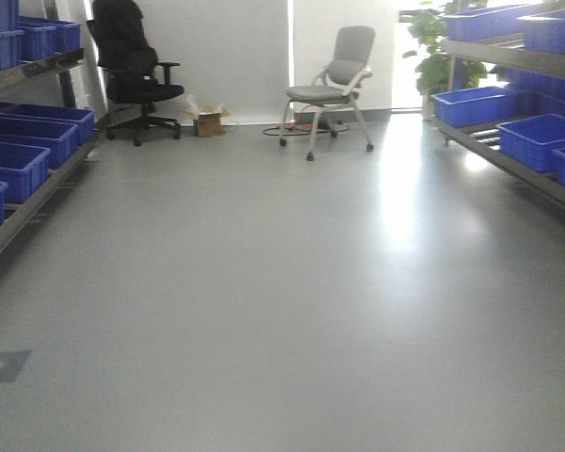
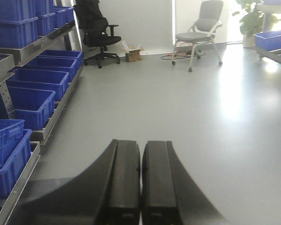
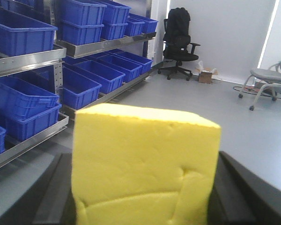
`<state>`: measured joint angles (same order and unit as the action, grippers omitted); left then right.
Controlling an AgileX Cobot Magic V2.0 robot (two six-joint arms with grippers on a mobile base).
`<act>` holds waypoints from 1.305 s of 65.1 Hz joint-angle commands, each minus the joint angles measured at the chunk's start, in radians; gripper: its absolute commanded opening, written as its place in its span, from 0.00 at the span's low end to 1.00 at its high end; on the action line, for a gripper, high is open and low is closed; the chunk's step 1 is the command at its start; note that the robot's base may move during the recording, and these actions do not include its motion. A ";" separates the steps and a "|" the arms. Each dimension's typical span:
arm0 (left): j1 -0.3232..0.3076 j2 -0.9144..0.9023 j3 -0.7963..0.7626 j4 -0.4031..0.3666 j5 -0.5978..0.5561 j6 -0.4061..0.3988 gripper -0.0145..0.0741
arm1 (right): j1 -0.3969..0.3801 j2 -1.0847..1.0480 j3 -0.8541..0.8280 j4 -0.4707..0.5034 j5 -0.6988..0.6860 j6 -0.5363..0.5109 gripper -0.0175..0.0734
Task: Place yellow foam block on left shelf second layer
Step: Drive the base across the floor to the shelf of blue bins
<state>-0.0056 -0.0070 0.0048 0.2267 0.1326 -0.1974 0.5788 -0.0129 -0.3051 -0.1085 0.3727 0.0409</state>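
Grey floor (image 1: pixel 282 311) runs between two racks. The left shelf (image 3: pixel 103 47) is packed with blue bins (image 3: pixel 18 33) on every layer. The block (image 3: pixel 145 154) sits clamped in the right gripper (image 3: pixel 143 192), out in the aisle and well apart from the shelf. It fills the lower middle of the right wrist view, with the fingers showing at both sides. The left gripper (image 2: pixel 141 147) is pressed closed on nothing.

Foam yields, so a jolt of the base could probably tilt the block or work it loose. Room under the upper rail looks tight, so the block may catch a bin rim or the rail going in. With the camera partly blocked, judging that gap looks hard.
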 commanded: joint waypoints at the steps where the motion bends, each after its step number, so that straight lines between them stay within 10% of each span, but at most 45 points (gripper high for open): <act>1: -0.007 -0.014 0.026 0.001 -0.086 -0.004 0.32 | -0.004 -0.014 -0.029 -0.011 -0.084 -0.006 0.51; 85: -0.007 -0.014 0.026 0.001 -0.086 -0.004 0.32 | -0.004 -0.014 -0.029 -0.011 -0.084 -0.006 0.51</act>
<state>-0.0056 -0.0070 0.0048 0.2267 0.1326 -0.1974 0.5788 -0.0129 -0.3051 -0.1085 0.3731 0.0409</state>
